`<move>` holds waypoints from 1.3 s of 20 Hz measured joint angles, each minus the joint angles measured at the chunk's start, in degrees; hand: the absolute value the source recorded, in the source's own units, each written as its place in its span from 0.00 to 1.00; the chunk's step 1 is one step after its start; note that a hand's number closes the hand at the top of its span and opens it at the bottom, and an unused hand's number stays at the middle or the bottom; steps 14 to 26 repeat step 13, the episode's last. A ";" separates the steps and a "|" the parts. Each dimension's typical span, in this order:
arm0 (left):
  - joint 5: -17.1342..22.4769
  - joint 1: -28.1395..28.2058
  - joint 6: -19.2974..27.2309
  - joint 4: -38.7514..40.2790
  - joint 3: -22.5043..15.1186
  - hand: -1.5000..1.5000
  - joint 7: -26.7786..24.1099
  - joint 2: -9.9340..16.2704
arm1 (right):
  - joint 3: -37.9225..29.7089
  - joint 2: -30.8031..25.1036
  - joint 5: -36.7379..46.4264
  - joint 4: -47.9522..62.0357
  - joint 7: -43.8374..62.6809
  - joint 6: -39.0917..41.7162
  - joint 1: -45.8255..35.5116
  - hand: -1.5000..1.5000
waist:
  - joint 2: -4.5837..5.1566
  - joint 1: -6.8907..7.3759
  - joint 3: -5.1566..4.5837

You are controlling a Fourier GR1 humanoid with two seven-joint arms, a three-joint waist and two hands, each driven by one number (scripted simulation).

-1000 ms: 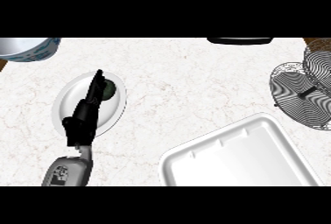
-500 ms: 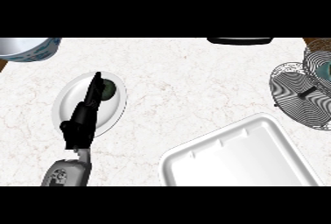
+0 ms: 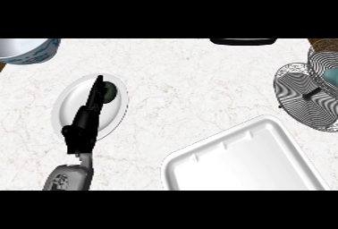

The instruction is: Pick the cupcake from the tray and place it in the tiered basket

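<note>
The white tray (image 3: 246,157) lies at the lower right with nothing showing in it. The striped wire tiered basket (image 3: 303,107) stands at the right edge. In its upper tier sits a pale teal thing (image 3: 330,74), cut off by the edge; I cannot tell whether it is the cupcake. My left hand (image 3: 84,124) is seen edge-on with straight fingers, open, stretched over a white plate (image 3: 66,105). Its fingertips end beside a dark round object (image 3: 112,92) on that plate. My right hand shows nowhere.
A white bowl with blue marks (image 3: 23,49) sits at the top left corner. A flat black object (image 3: 243,41) lies at the top edge, and a brown patch (image 3: 325,44) shows at the top right. Bare marble counter lies between plate and tray.
The left hand has stayed over the plate. The teal thing in the basket's upper tier shows more plainly than a second ago. Nothing else has moved.
</note>
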 measured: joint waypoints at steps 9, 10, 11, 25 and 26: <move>0.11 0.04 0.16 -0.73 0.71 0.50 0.35 0.36 | -14.17 -13.40 -6.64 17.53 -5.45 3.89 6.72 0.00 | 0.11 -0.63 0.16; -0.16 0.31 0.41 -0.65 0.52 0.50 0.19 0.18 | -15.48 -14.92 -7.16 19.55 -7.39 4.91 8.51 0.00 | 0.13 -0.80 0.20; 0.19 0.63 -0.03 -1.07 0.69 0.50 0.34 0.51 | -16.68 -16.37 -7.54 21.53 -9.46 5.72 10.26 0.00 | 0.15 -0.81 0.25; 0.51 0.78 -0.21 -1.43 1.07 0.50 0.60 0.79 | -18.96 -19.30 -8.51 25.49 -12.79 8.14 13.60 0.00 | 0.14 -1.03 0.29; 0.51 0.78 -0.21 -1.43 1.07 0.50 0.60 0.79 | -18.96 -19.30 -8.51 25.49 -12.79 8.14 13.60 0.00 | 0.14 -1.03 0.29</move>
